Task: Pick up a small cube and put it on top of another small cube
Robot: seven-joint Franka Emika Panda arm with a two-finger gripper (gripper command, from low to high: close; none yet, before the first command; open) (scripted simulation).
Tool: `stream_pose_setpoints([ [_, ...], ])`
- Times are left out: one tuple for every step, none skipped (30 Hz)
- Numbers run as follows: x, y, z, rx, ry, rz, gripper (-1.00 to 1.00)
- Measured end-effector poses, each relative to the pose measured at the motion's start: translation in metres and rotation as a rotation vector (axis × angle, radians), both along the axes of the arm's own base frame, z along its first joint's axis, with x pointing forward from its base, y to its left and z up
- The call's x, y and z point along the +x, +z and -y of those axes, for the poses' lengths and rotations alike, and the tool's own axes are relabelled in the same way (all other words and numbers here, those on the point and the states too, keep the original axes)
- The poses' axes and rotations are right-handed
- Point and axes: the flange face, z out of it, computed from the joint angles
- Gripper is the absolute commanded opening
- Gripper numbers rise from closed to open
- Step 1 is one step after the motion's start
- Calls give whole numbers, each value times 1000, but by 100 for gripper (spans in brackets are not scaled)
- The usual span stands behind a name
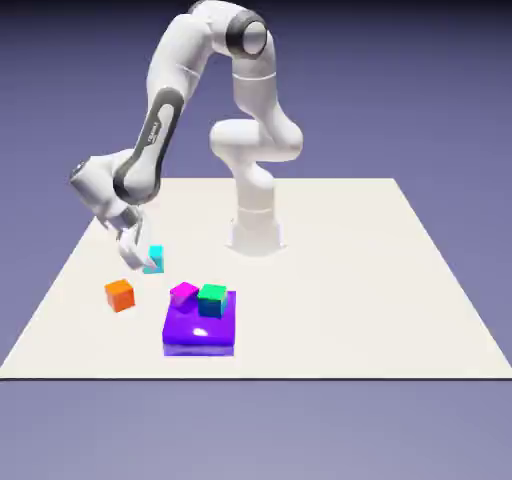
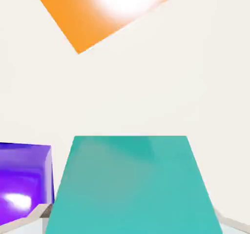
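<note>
The white two-finger pincer [image 1: 140, 261] was closed on the small plain cyan cube [image 2: 134, 184] — gripped between its tips, flat face toward the hand camera, no long axis to tell. Beyond the pincer, toward the exterior view's lower left, sat the orange cube [image 1: 120, 295]; to its lower right — the glossy purple block [image 1: 200, 326].

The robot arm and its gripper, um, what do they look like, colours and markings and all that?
The arm is glossy white with rounded, tube-like segments, a dark grey ring at a joint and a dark grey strip with small pale lettering. No loose cables show. The gripper is white in the exterior view; the hand view shows pale, greyish fingertips.
</note>
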Motion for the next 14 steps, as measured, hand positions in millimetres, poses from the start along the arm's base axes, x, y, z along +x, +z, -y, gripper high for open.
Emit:
stream_pose_setpoints([
  [2, 3, 12, -1, -14, 1, -100],
  [3, 6, 24, -2, -28, 3, -100],
  [5, 9, 36, -4, -41, 5, -100],
  [6, 12, 47, -5, -53, 7, -100],
  [7, 16, 59, -7, -64, 9, -100],
  [8, 19, 70, -8, -74, 11, -100],
  [8, 19, 71, -8, -75, 11, -100],
  [8, 19, 71, -8, -75, 11, -100],
  [10, -3, 63, -8, -74, 14, -100],
  [10, -26, 55, -8, -74, 13, -100],
  [9, -44, 47, -9, -75, 12, 100],
  [9, -44, 47, -9, -74, 9, 100],
  [9, -44, 47, -9, -74, 9, 100],
  [10, -22, 56, -8, -73, 11, 100],
])
